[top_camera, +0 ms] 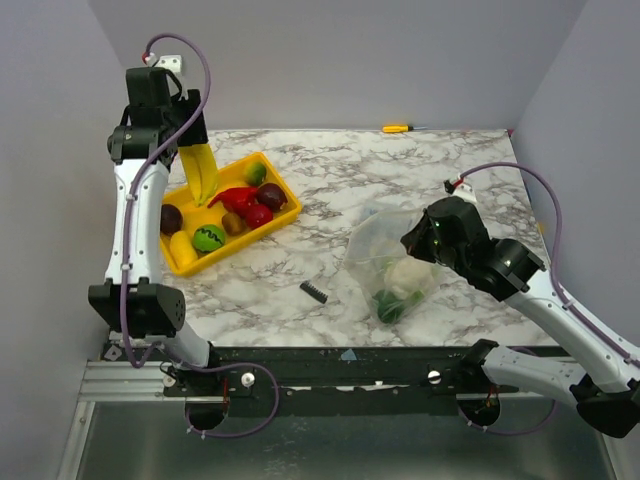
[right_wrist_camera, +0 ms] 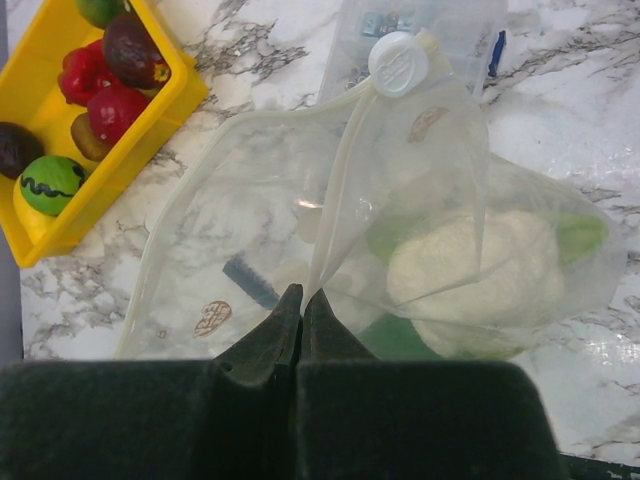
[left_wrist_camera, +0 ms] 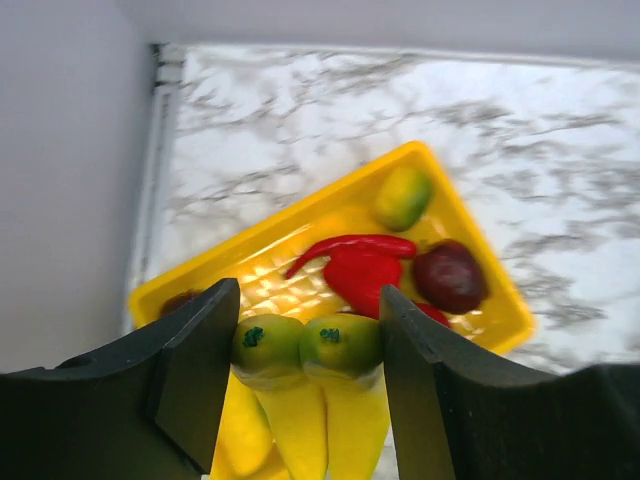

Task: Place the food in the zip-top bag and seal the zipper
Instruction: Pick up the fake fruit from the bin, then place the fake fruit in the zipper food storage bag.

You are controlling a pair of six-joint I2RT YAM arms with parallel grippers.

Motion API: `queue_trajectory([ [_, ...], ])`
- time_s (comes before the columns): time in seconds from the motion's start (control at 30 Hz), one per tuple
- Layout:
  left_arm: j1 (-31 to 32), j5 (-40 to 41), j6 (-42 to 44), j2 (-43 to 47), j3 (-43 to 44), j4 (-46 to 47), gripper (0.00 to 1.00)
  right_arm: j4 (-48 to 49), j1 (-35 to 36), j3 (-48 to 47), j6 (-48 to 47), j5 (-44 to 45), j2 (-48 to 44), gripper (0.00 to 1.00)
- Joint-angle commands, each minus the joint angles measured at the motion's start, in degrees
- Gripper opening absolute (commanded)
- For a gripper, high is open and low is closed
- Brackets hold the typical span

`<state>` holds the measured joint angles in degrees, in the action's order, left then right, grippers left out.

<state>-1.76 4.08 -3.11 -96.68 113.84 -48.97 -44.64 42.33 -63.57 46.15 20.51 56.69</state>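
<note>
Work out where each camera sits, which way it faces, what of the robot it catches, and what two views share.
Top camera: high behind the robot, looking down on the table; left arm and right arm show.
Left wrist camera: on the left arm, looking down past its fingers and the banana onto the yellow tray.
Right wrist camera: on the right arm, looking down past its shut fingers at the bag.
Shared: the tray shows in all three; the bag in the top and right wrist views.
</note>
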Motion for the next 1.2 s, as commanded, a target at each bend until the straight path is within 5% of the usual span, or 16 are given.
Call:
queue_trajectory([
  [0.0,0.3,-22.1,-8.8,11.1,-9.0,5.3,0.2,3.0,0.4,0.9,-1.3,-2.3,0.8,0.0],
  [0.2,6.3,-47.8,-28.6,29.0,-32.6,32.2,0.13,4.4,0.4,1.3,-4.8,-4.8,0.6,0.0],
  [0.43,23.6,-47.0,-41.4,38.9,-49.4,60.8,0.13,5.4,0.3,0.9,-8.3,-9.1,0.1,0.0],
  [0.73,32.6,-42.9,-40.9,31.5,-48.3,70.9,0.12,6.3,0.3,1.1,-8.1,-13.0,-2.3,0.0],
  [1.17,34.8,-39.9,-42.8,16.5,-45.9,87.3,0.08,6.9,0.4,1.5,-6.5,-14.4,-4.3,0.0],
])
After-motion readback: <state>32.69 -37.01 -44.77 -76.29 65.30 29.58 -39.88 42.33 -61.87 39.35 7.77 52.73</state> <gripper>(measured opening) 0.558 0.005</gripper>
